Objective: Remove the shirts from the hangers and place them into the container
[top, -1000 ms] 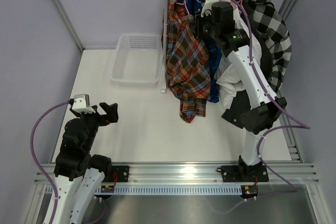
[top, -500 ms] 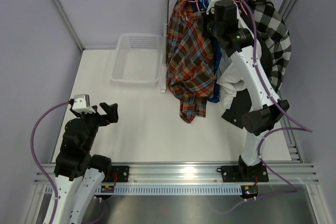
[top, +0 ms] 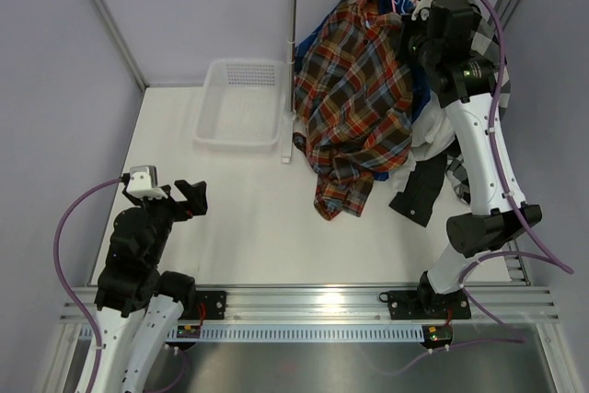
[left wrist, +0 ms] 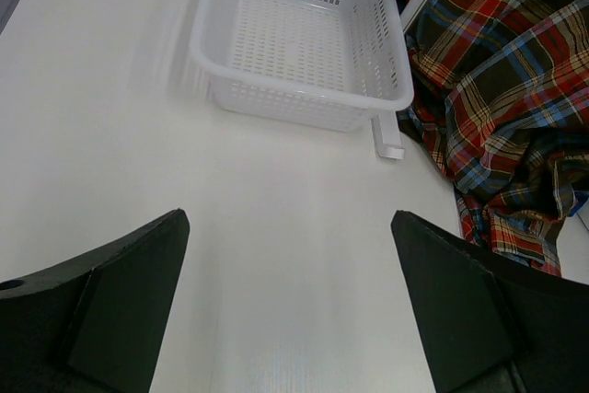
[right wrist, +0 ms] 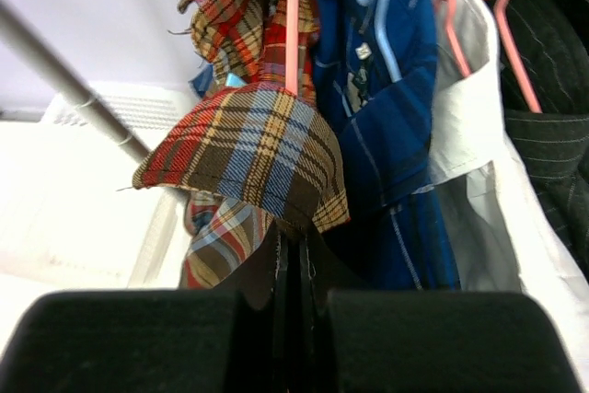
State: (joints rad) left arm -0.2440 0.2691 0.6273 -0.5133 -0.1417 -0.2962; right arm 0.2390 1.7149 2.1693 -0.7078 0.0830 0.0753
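Top view: red-orange-navy plaid collared shirt (top: 354,98) is hung right of the shallow white perforated plastic basket (top: 236,142). Left wrist: left end effector (left wrist: 287,232) is spread wide, nothing gripped. Right wrist: right end effector (right wrist: 296,253) is clamped on that shirt, under its thin pink hanger (right wrist: 293,25).

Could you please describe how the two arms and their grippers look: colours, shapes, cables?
The left arm and the right arm both have white link shells and black joint housings. A purple cable loops along each arm. The left gripper and the right gripper have flat black fingers. A small white camera block sits on the left wrist.
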